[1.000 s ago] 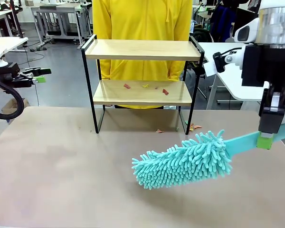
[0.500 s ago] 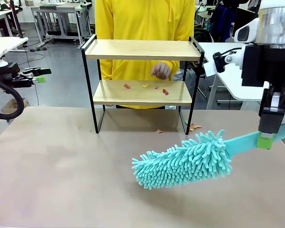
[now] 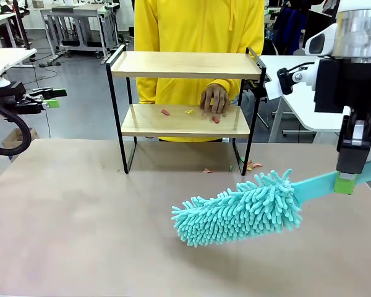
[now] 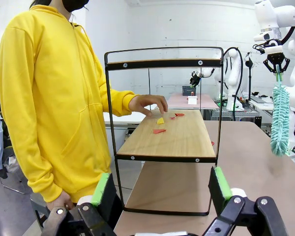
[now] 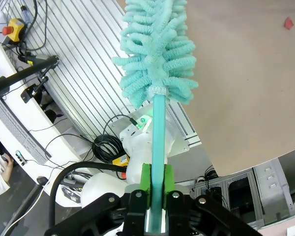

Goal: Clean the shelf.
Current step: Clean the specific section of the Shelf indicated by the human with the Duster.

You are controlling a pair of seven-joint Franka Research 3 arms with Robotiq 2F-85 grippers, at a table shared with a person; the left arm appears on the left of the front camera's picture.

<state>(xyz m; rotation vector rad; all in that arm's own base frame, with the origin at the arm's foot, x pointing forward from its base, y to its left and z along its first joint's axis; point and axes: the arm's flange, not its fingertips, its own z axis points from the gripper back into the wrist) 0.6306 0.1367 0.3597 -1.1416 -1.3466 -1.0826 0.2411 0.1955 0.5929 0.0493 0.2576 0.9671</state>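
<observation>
Shelf [image 3: 185, 64] runs left-right across the table [image 3: 62, 216]; right claw [image 3: 345, 184] clamps duster [image 3: 238, 210], left claw [image 4: 161, 189] agape

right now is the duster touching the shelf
No, the duster is held by the right gripper out in front of the shelf, plainly apart from it.

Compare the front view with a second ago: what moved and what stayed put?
The person's hand came in behind the shelf and dropped to its lower board, beside the scraps; the person's body shifted toward the robot's right. Nothing was taken or released. The right gripper stays shut on the duster handle, the left gripper stays open, and the scraps lie as before.
</observation>
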